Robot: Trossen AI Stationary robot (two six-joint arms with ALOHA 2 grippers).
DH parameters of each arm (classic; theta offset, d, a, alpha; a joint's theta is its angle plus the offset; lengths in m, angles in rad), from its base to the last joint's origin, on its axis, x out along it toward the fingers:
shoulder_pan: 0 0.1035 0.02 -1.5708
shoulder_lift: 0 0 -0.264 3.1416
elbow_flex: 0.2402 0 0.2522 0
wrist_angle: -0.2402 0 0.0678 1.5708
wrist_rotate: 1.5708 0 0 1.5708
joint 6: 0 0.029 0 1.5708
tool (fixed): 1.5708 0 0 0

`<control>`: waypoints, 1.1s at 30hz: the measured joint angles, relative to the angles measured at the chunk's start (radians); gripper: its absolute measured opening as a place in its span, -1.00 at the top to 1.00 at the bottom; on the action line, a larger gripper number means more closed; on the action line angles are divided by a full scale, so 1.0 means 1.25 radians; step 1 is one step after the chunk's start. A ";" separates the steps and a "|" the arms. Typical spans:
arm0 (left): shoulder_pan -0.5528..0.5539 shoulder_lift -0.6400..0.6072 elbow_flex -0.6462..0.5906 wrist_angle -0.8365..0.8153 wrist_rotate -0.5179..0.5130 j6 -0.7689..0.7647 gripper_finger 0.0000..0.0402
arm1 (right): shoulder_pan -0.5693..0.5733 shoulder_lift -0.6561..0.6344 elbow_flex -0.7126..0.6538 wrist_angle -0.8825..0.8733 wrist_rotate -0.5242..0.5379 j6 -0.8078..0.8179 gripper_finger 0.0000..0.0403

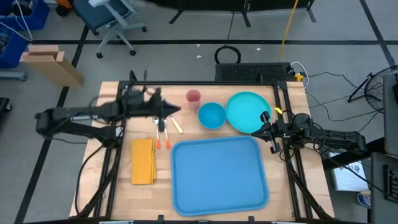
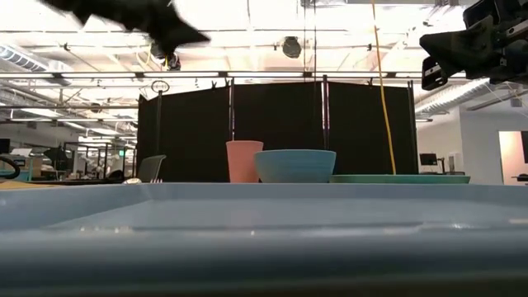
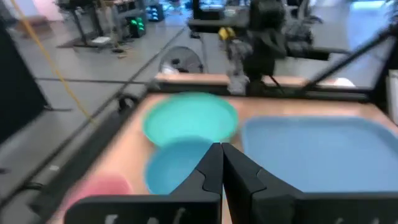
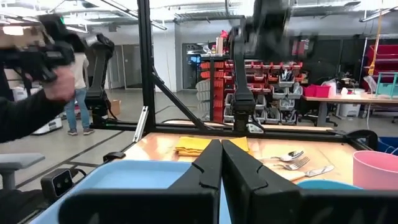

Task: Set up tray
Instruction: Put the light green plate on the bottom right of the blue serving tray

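Note:
The blue tray [image 1: 217,177] lies flat at the table's near middle. Beyond it stand a pink cup [image 1: 193,96], a blue bowl [image 1: 212,116] and a round teal plate [image 1: 247,111]. A folded yellow napkin [image 1: 143,160] lies left of the tray. Cutlery with orange handles [image 1: 163,132] lies between the napkin and the bowl. My left gripper [image 1: 176,111] hangs shut in the air above the cutlery, pointing toward the bowl [image 3: 171,168]. My right gripper [image 1: 263,126], also shut, is raised beside the plate's right rim, pointing left over the tray [image 4: 118,177].
Black frame rails run along both table sides [image 1: 289,155]. In the right wrist view a fork, spoon and knife [image 4: 298,163] lie beyond the tray, the napkin [image 4: 199,145] behind them. A person [image 4: 78,93] stands far off in the room. Bare wood shows left of the napkin.

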 joint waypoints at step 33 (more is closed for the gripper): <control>-0.032 -0.251 -0.395 0.361 -0.071 -0.056 0.96 | -0.339 0.669 0.628 -0.804 0.537 0.078 1.00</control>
